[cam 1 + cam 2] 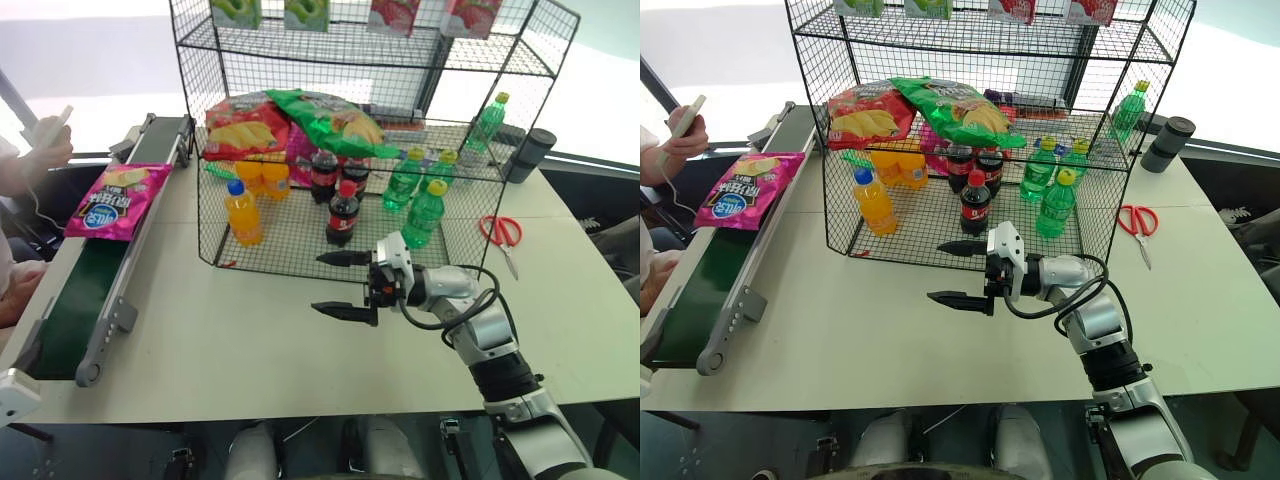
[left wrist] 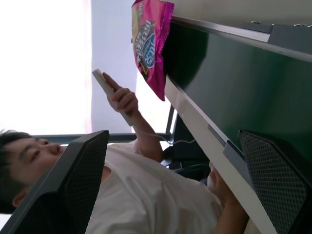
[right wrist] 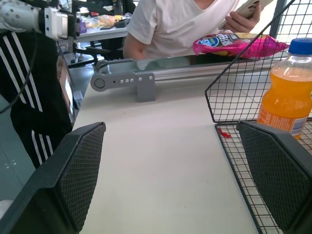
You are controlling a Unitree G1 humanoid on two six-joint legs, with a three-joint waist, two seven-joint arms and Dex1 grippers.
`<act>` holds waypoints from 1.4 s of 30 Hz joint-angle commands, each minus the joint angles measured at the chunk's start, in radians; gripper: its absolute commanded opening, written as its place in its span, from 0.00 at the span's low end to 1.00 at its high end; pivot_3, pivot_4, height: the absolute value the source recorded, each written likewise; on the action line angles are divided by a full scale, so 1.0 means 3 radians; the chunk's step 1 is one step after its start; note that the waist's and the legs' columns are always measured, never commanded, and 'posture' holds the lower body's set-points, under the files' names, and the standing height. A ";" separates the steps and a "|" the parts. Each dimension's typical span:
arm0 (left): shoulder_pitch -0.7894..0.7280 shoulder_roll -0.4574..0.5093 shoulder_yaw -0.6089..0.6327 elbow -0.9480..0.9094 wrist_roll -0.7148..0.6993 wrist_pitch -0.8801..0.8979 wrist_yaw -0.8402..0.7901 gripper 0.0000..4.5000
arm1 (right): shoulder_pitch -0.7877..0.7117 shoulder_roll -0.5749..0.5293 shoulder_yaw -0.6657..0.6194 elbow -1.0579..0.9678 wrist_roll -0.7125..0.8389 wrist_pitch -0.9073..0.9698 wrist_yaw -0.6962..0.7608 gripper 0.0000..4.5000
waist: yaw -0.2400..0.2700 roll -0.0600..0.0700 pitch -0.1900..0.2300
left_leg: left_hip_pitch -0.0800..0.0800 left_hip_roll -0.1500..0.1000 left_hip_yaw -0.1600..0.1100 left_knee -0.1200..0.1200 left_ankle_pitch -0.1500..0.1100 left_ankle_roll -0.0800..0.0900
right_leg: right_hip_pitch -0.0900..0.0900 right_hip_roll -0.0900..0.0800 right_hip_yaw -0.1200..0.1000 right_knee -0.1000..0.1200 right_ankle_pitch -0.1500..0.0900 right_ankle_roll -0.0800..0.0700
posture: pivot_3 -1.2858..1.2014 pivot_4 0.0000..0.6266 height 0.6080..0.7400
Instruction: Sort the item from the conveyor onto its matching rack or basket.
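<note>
The item, a magenta-pink chip bag (image 1: 118,200), lies flat on the dark-green conveyor (image 1: 70,310) at the table's left side, about halfway along the belt. The black wire rack (image 1: 300,262) stands at the table's middle back. My right gripper (image 1: 318,283) hovers open over the table just in front of the rack's lowest tier, pointing left toward the conveyor with nothing between its fingers. The right wrist view shows the bag (image 3: 239,44) far beyond its fingers (image 3: 78,170). My left gripper (image 2: 173,136) is open and empty beside the conveyor's frame (image 2: 204,131), the bag (image 2: 148,44) far ahead.
A red chip bag (image 1: 245,128) and a green one (image 1: 335,120) lie on the rack's middle tier. Orange (image 1: 243,213), cola (image 1: 342,214) and green bottles (image 1: 424,215) stand below. Scissors (image 1: 500,232) and a dark cup (image 1: 530,155) are at the right. A person (image 1: 40,150) sits beyond the conveyor.
</note>
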 commanded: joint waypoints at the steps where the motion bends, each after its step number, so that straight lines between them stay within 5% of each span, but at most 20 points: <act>1: -0.0059 0.0106 -0.0086 -0.0001 -0.0082 0.0033 0.0068 1.00 | 0.0052 -0.0007 0.0000 -0.0257 0.0122 0.0093 0.0015 1.00 | 0.0004 0.0000 0.0000 | 0.0000 0.0000 0.0000 0.0000 0.0000 0.0000 | 0.0000 0.0000 0.0000 0.0000 0.0000 0.0000 | 0.52 0.24 0.90; 31: -0.0565 0.0369 -0.0801 0.0320 -0.0262 0.0366 0.0049 1.00 | 0.0207 -0.0056 -0.0186 -0.0462 0.0107 -0.0023 -0.0296 1.00 | 0.0009 -0.0003 -0.0002 | 0.0001 -0.0001 0.0004 0.0000 0.0000 0.0000 | -0.0001 0.0002 -0.0001 0.0002 0.0000 0.0001 | 0.52 0.24 0.90; 34: -0.0640 0.0383 -0.0867 0.0305 -0.0491 0.0366 -0.0106 0.84 | 0.0229 -0.0073 -0.0202 -0.0482 0.0089 -0.0029 -0.0334 1.00 | 0.0013 -0.0003 -0.0002 | 0.0001 -0.0002 0.0004 0.0000 0.0000 0.0000 | 0.0000 0.0001 -0.0001 0.0002 0.0001 0.0001 | 0.52 0.24 0.90; 41: -0.0795 0.0461 -0.0905 0.0320 -0.0558 0.0367 -0.0149 0.06 | 0.0316 -0.0092 -0.0197 -0.0552 0.0082 -0.0033 -0.0417 1.00 | 0.0012 -0.0006 -0.0003 | 0.0001 -0.0002 0.0004 0.0000 0.0000 -0.0001 | 0.0000 0.0001 -0.0002 0.0002 0.0001 0.0001 | 0.52 0.24 0.90; 42: -0.0816 0.0465 -0.0912 0.0302 -0.0553 0.0367 -0.0147 0.01 | 0.0320 -0.0091 -0.0194 -0.0556 0.0078 -0.0035 -0.0429 1.00 | 0.0009 -0.0006 -0.0003 | 0.0001 -0.0002 0.0004 0.0000 0.0000 -0.0001 | 0.0000 0.0001 -0.0002 0.0002 0.0000 0.0001 | 0.52 0.24 0.90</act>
